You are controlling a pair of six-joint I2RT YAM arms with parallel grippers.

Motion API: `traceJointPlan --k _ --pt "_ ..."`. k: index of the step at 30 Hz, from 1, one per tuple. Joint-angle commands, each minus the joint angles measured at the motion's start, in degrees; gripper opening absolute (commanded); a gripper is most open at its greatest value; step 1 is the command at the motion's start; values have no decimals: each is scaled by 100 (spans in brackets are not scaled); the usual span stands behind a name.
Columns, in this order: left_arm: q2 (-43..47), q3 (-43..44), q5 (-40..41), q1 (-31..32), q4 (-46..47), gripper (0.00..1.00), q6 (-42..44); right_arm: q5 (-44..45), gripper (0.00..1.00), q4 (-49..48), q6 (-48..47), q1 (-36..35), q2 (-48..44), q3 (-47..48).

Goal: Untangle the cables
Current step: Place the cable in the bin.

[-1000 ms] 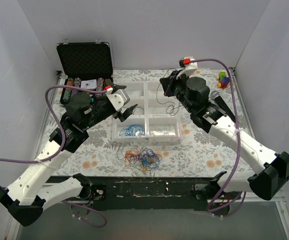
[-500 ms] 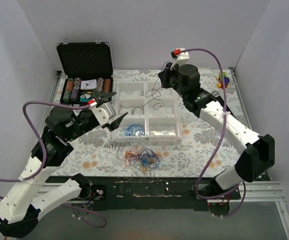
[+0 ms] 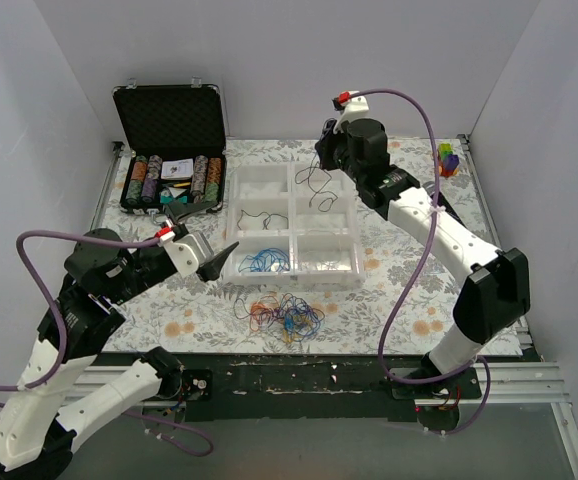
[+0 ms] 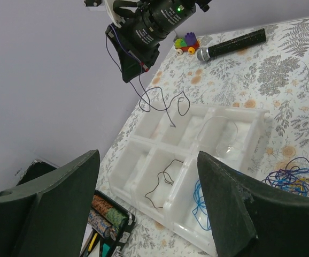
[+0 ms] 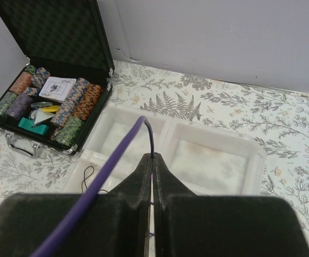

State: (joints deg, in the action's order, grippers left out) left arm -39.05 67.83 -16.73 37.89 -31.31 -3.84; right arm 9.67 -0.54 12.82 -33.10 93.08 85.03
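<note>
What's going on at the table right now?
The right gripper is shut on a thin purple-blue wire, dangling it over the back compartments of the white tray. The left gripper is open and empty, hovering at the tray's left side. Blue cables lie in a front compartment, and a colourful tangle sits on the table in front of the tray.

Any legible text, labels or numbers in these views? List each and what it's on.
No text can be read in any view.
Card in the chip case: dark print, too small to read.
Poker chips: edge stripes only, no readable numbers.
</note>
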Motion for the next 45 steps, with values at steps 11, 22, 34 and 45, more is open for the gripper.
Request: traceJointPlan --k 11,22,34,45 --pt "-15 318 -67 -1 -323 73 173 122 1 -105 -218 67 474 145" --pt "-6 274 -137 17 -332 73 199 254 1 -149 -262 102 799 -39" --pt "38 257 -199 8 -358 72 173 184 1 8 -113 111 1001 -629" --pt "20 283 -278 17 -358 72 146 -114 1 642 247 102 993 -1023"
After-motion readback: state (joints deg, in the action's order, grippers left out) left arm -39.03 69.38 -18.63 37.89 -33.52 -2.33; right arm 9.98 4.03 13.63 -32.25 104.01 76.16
